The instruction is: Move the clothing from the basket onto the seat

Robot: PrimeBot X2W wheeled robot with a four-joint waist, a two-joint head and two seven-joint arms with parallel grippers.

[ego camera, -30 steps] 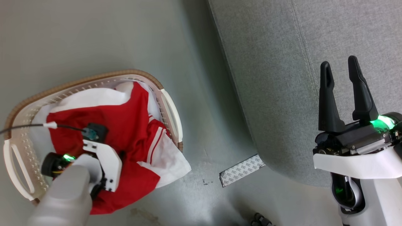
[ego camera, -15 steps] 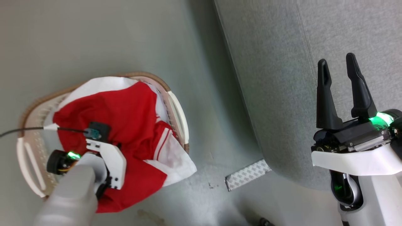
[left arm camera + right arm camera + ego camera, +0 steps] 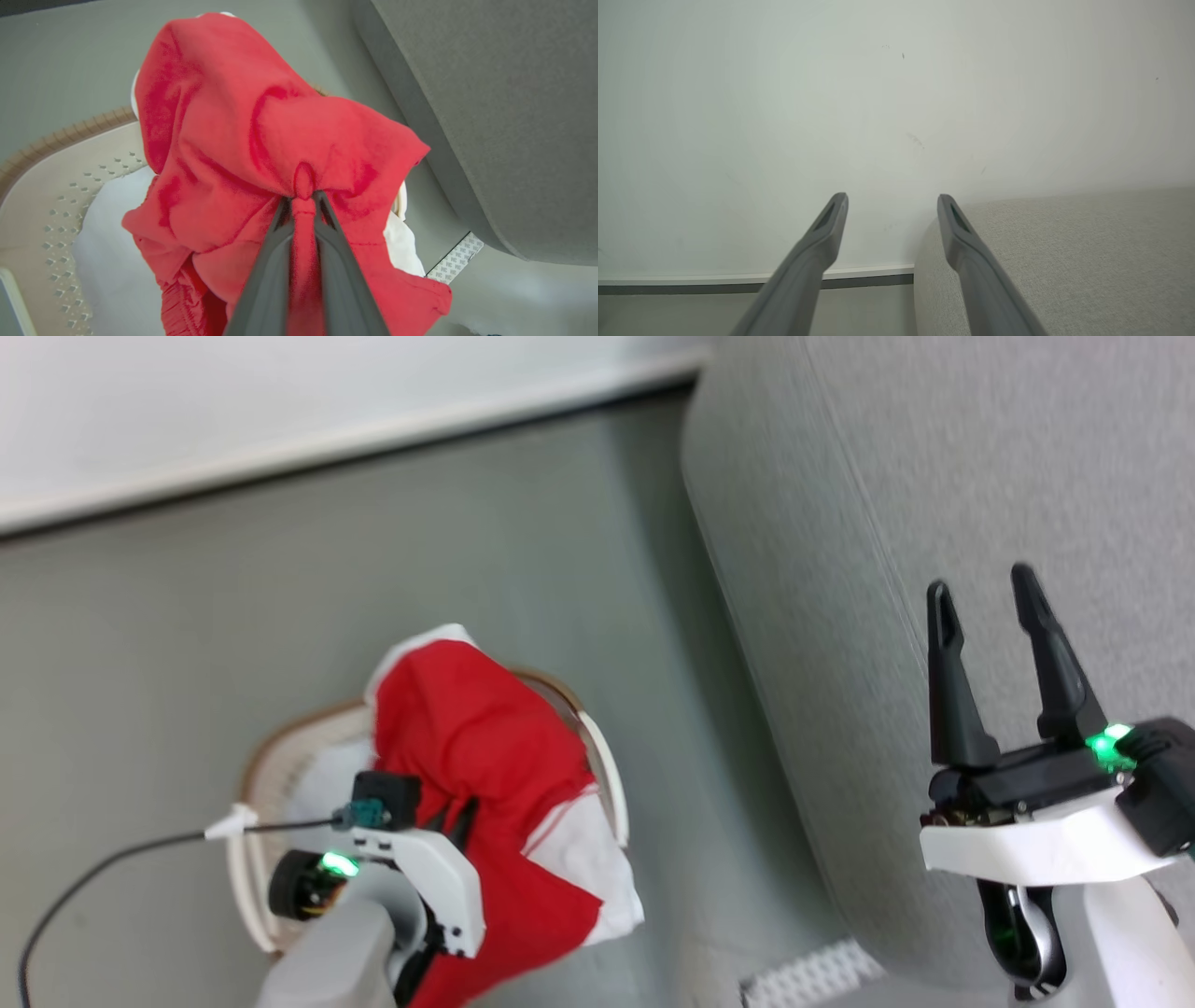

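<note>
The red clothing (image 3: 476, 747) with white panels hangs bunched above the cream basket (image 3: 280, 775), lifted clear of its brown rim. My left gripper (image 3: 302, 198) is shut on a pinched fold of the clothing (image 3: 261, 130); in the head view its fingers are visible against the fabric. A white part of the garment trails down at the basket's right side. The grey seat (image 3: 934, 504) stands to the right. My right gripper (image 3: 980, 593) hovers open over the seat's edge, its fingers (image 3: 831, 219) spread with nothing between them.
A white wall and baseboard (image 3: 327, 429) run along the back. A patterned white strip (image 3: 812, 971) lies on the grey floor by the seat's base. A black cable (image 3: 112, 859) trails left from my left wrist. Bare floor separates basket and seat.
The head camera has tilted up, bringing the wall into view. My left gripper has raised the red clothing out of the basket; the fabric now hangs gathered. The right gripper keeps its open pose.
</note>
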